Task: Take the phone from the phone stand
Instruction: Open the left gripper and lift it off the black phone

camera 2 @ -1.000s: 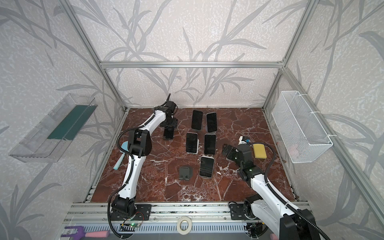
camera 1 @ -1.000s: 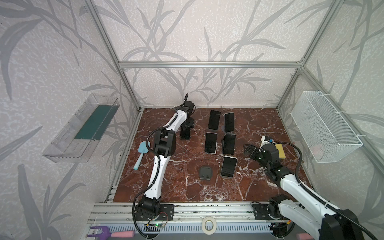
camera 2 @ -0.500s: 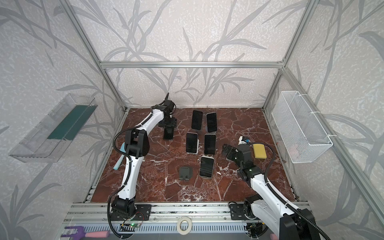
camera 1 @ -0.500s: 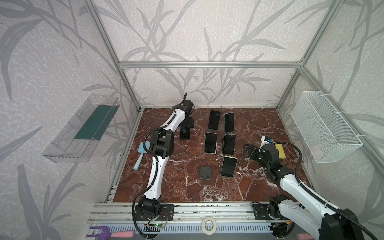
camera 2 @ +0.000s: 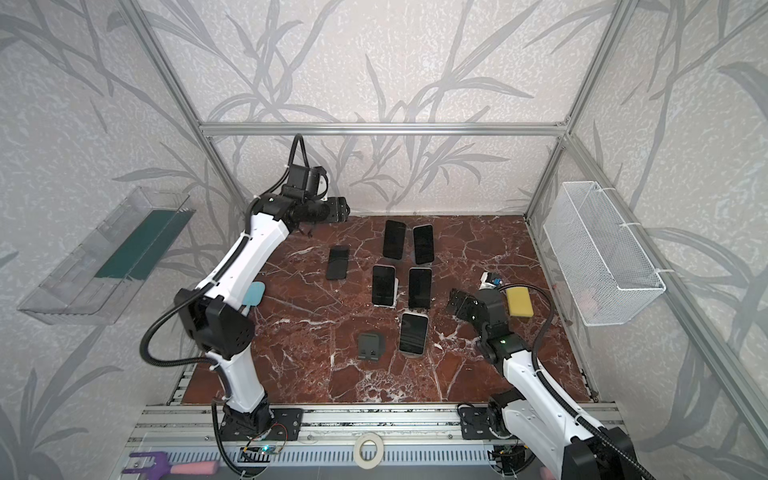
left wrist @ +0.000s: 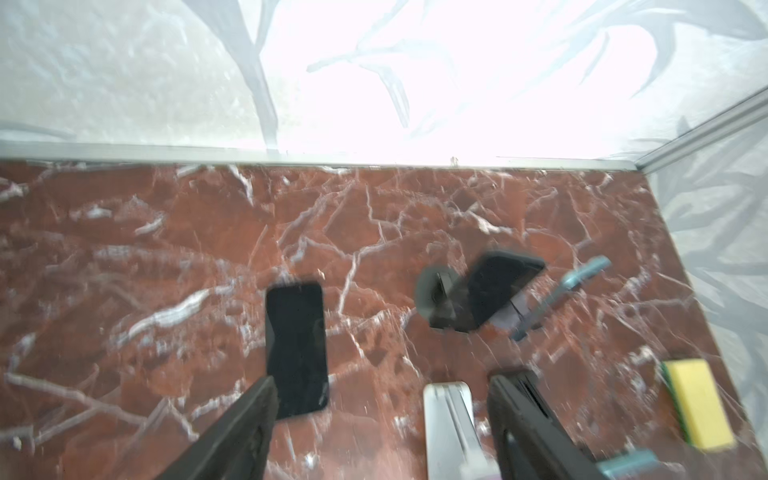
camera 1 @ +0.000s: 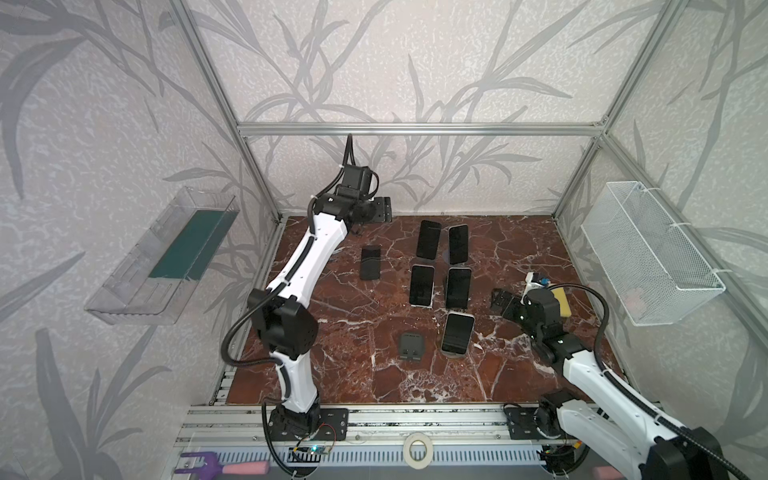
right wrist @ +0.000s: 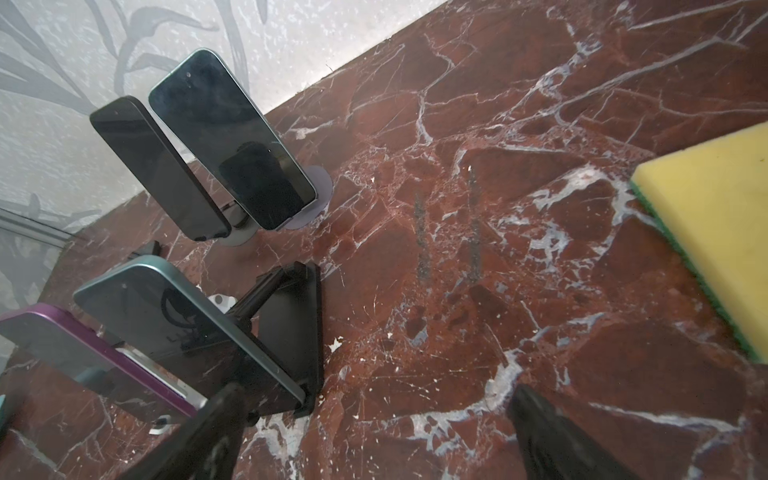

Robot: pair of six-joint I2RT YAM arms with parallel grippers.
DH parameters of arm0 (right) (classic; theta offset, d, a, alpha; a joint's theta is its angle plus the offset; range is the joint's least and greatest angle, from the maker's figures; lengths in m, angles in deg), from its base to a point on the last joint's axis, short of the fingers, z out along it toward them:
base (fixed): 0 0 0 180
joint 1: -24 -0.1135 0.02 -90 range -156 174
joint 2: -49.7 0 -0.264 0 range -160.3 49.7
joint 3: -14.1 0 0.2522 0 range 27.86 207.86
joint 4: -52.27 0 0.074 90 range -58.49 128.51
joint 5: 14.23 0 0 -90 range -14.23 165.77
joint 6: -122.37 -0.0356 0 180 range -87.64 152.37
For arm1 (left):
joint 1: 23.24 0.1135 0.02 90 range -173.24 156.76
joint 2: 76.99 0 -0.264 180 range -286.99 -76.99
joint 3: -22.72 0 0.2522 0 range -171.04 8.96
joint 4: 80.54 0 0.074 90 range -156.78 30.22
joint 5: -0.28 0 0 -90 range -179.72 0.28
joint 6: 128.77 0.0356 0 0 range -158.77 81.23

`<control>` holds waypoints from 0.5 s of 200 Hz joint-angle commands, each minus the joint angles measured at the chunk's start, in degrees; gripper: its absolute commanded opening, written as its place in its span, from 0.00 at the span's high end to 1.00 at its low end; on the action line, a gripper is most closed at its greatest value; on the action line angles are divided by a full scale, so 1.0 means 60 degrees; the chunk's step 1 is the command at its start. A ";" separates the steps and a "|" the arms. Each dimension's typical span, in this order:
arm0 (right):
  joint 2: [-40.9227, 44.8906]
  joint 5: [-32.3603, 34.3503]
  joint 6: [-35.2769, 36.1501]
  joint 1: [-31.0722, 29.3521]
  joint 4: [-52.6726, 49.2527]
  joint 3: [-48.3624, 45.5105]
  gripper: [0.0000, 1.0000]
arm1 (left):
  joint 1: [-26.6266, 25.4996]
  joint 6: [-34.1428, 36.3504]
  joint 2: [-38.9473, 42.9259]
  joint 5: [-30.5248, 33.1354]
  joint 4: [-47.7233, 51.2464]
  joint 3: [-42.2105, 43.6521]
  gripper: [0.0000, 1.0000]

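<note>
The phone (camera 1: 370, 262) lies flat, dark face up, on the worktop (camera 1: 332, 374), below our left hand (camera 1: 388, 210) and a little frontward of it, well apart from it. In the left wrist view we see the phone (left wrist: 297, 349) beside the tip of 1 finger (left wrist: 245, 428). The stand (camera 1: 411, 345) sits bare farther frontward of that hand, past the phone. The left hand hangs high near the back wall (camera 1: 415, 166), turned sideways, fingertips pointing right; its jaws stand apart and grip nothing. The left arm (camera 1: 303, 266) is stretched long, its elbow high near the front. Our right hand (camera 1: 498, 300) sits low over the worktop, jaws spread wide and holding nothing, aimed at a propped phone (camera 1: 458, 286) just beside it. In the right wrist view that propped phone (right wrist: 178, 328) shows a teal edge close to 1 finger (right wrist: 208, 432).
</note>
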 commanded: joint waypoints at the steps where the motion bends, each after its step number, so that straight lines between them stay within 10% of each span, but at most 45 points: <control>1: 0.0974 0.0434 0.0509 -0.0023 -0.1309 0.0576 0.00 | 0.0077 -0.0836 0.2169 0.0177 -0.1902 0.2435 0.19; 57: 0.3246 0.0493 -0.0492 -0.0820 -0.6081 0.3005 0.06 | 0.0125 -0.1624 0.5749 0.0969 -0.3897 0.6637 0.15; 100: 0.4138 0.0502 -0.1793 -0.2083 -0.8089 0.4210 0.10 | 0.0169 -0.1907 0.6250 0.0794 -0.4047 0.6884 0.13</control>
